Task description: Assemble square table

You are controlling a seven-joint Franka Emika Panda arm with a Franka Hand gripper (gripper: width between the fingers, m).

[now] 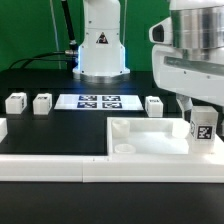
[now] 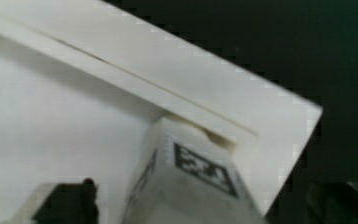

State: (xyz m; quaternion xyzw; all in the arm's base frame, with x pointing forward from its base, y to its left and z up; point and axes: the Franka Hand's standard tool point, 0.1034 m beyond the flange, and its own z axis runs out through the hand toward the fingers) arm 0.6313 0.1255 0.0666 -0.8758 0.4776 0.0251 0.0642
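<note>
The square table slab (image 1: 150, 137) lies rimmed face up at the exterior view's right, behind the border wall. My gripper (image 1: 201, 113) is opening around a white tagged leg block (image 1: 203, 129) that is upright over the slab's corner at the exterior view's right. In the wrist view the leg (image 2: 190, 160) sits between my dark fingers (image 2: 66, 203), its far end at the slab's rim corner (image 2: 211, 130). Whether the leg touches the slab I cannot tell. Three loose leg blocks stand on the black table: two at the exterior view's left (image 1: 15, 101) (image 1: 42, 102) and one behind the slab (image 1: 154, 105).
The marker board (image 1: 98, 100) lies flat in front of the robot base (image 1: 100, 50). The long low white border wall (image 1: 80, 168) runs along the front. A white piece (image 1: 2, 128) shows at the exterior view's left edge.
</note>
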